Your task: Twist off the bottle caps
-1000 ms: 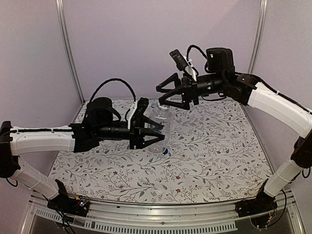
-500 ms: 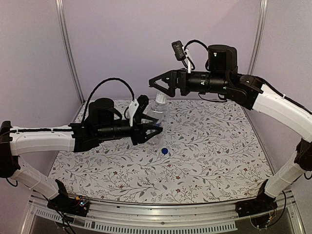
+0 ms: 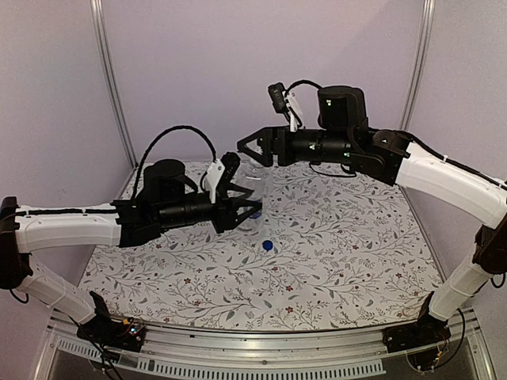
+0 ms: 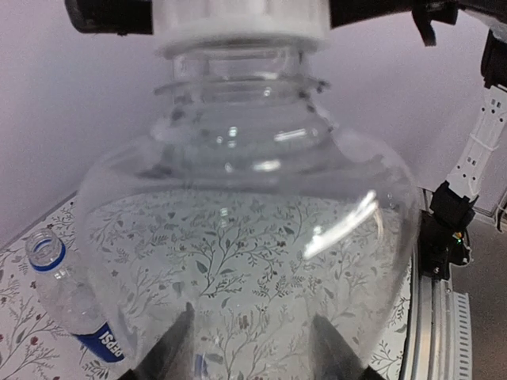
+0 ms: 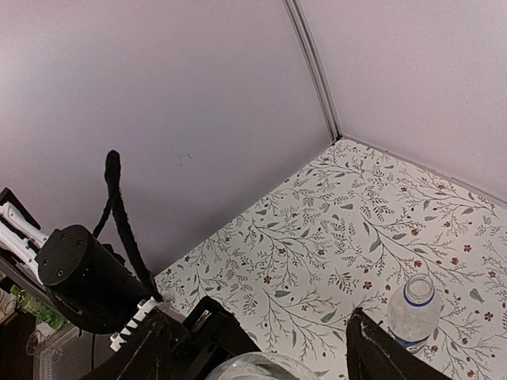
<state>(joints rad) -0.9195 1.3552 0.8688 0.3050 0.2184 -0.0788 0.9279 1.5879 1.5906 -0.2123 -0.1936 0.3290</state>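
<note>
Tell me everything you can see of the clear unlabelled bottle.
The clear bottle is thin transparent plastic with no label. It has a rounded shoulder, a ridged neck and a white cap still on. It looks empty, since the floral cloth shows through it. It stands upright, clamped around its body by the left gripper. The right gripper is at the cap with a finger on either side, but they do not pinch it yet.

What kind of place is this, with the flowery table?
Probably a robot lab booth: left arm and right arm bolted to a metal rail, plain lilac walls, a flowery tablecloth, a clear bottle to practise on.
</note>
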